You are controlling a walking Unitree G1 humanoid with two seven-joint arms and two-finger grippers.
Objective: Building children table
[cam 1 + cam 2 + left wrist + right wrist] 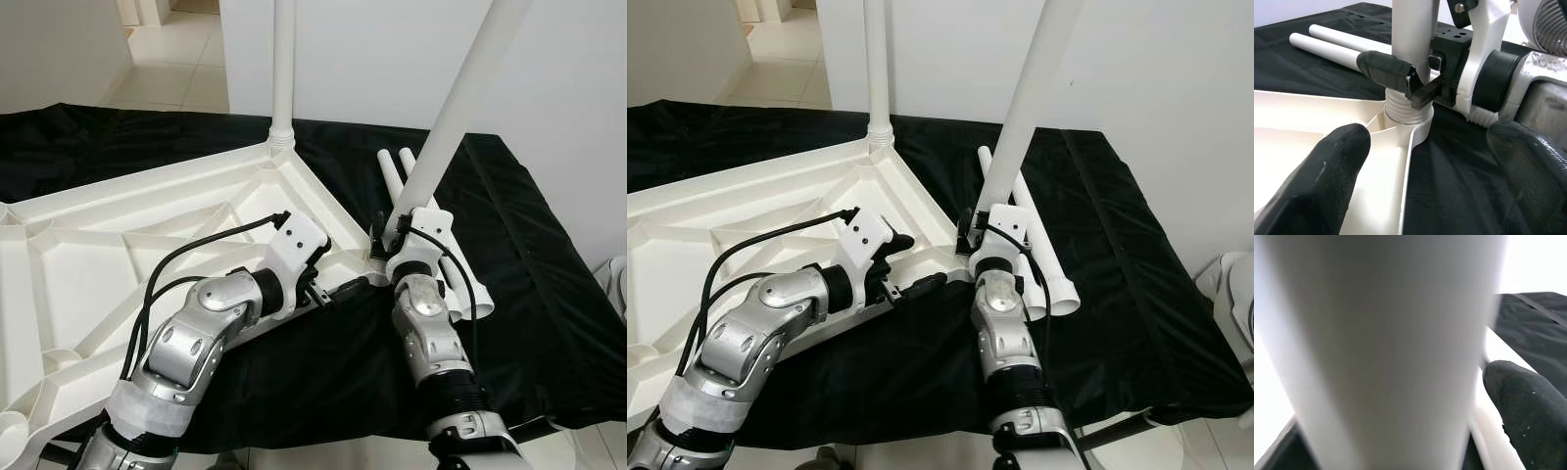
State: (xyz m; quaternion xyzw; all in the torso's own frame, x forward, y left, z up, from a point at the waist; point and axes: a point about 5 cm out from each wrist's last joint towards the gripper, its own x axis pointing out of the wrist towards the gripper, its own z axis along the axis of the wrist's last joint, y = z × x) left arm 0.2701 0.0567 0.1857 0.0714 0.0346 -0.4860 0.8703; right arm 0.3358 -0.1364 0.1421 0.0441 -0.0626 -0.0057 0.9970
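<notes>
Left gripper (pixel 328 292) released, over tabletop (pixel 88 245) edge | right gripper (pixel 1400 81) grasping leg (pixel 460 108), apparently seated in corner socket

A black cloth (pixel 294 382) covers the surface. On it lies the white tabletop (pixel 88 255) at 9 o'clock, with two loose legs (pixel 470 294) at 3 o'clock.
</notes>
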